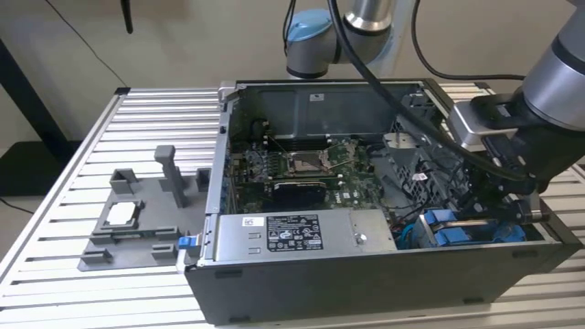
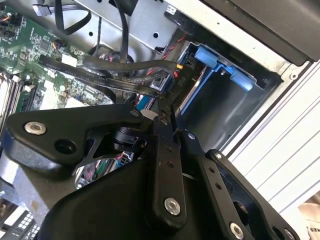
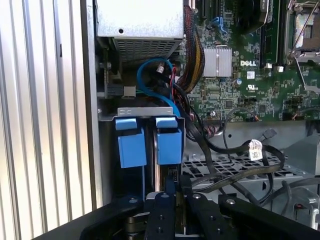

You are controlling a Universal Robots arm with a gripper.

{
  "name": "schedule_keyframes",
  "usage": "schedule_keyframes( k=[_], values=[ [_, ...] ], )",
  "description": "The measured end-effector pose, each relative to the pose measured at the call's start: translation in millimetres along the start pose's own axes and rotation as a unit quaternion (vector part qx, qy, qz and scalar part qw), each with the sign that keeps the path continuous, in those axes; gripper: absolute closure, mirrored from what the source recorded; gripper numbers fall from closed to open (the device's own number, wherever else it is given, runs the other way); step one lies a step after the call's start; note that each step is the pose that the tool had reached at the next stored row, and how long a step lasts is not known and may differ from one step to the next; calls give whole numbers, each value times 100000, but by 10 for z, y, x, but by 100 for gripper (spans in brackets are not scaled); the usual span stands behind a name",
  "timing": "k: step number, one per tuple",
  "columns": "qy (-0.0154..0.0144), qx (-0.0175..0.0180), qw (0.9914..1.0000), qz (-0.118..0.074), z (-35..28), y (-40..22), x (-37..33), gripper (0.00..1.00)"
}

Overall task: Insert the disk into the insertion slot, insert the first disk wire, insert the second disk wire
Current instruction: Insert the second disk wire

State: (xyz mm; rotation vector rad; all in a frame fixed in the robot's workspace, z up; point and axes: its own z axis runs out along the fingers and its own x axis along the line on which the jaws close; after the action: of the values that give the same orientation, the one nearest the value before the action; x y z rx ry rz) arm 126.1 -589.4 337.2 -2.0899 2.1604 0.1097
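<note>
– Position of the disk?
– A bright blue plastic carrier is seen at the lower right of the exterior view, seated in the grey sheet-metal drive bay of the open black computer case. The silver body of the drive shows between its blue parts.
– Which way is it pointed?
– The long axis appears to be laid left to right in the exterior view, along the case's near wall, with the blue end tabs turned towards the grey power supply box with a white sticker.
– How many of each are counted?
– Two blue tabs, side by side, in the first wrist view; one case, one power supply box, one green motherboard, and one grey plastic fixture with upright posts at the exterior view's left, well apart on the slatted metal table.
– And the pincer?
– The black gripper is lowered into the case just beside the carrier. Its jaws are drawn together, and a black wire connector is clenched at their tips in the second wrist view.
</note>
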Motion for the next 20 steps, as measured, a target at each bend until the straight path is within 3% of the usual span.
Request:
schedule_keyframes(
  k=[3, 4, 9, 20],
  values=[
    [-12, 25, 100000, 177, -3, 1, -1, 82],
    [1, 35, 100000, 240, -13, 0, -2, 76],
    [11, 75, 99999, 501, -91, -3, -14, 76],
    [40, 153, 99995, 1033, -324, -12, -48, 76]
  ],
)
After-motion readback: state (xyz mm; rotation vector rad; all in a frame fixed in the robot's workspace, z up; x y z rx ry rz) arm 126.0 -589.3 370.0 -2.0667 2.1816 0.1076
